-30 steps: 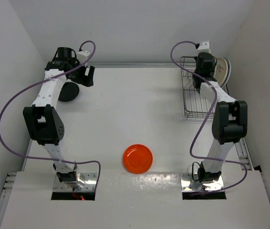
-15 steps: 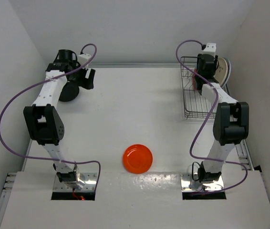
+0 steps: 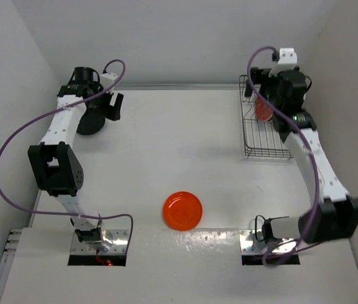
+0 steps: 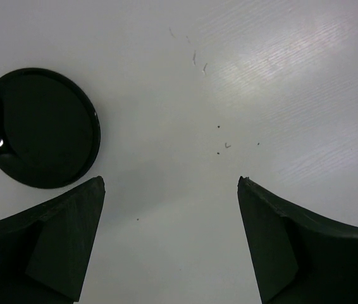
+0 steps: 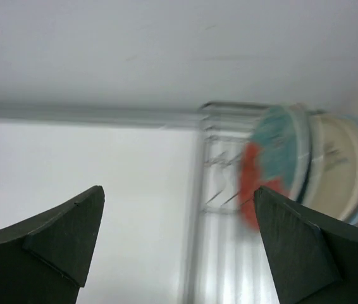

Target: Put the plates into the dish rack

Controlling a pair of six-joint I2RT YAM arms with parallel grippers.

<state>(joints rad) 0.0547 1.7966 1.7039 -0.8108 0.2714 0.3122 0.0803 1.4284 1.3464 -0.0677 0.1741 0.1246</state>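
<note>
A small orange plate (image 3: 182,209) lies flat near the front middle of the table. At the far left a small black plate (image 3: 89,122) (image 4: 40,126) also lies flat. My left gripper (image 3: 111,105) (image 4: 171,183) hovers just right of it, open and empty. The dark wire dish rack (image 3: 264,136) (image 5: 212,190) stands at the far right. Upright in its slots are a red-and-teal plate (image 3: 263,110) (image 5: 272,166) and, behind it, a cream plate (image 5: 334,166) with a light blue rim. My right gripper (image 3: 261,87) (image 5: 179,190) is open above the rack's far end, holding nothing.
White walls close in the table at the back and on both sides. The rack sits close to the right wall. Purple cables loop off both arms. The right wrist view is blurred.
My right gripper has opened and let go of the red-and-teal plate, which now stands in the rack. The right arm has swung up and rightward. The left gripper has barely shifted.
</note>
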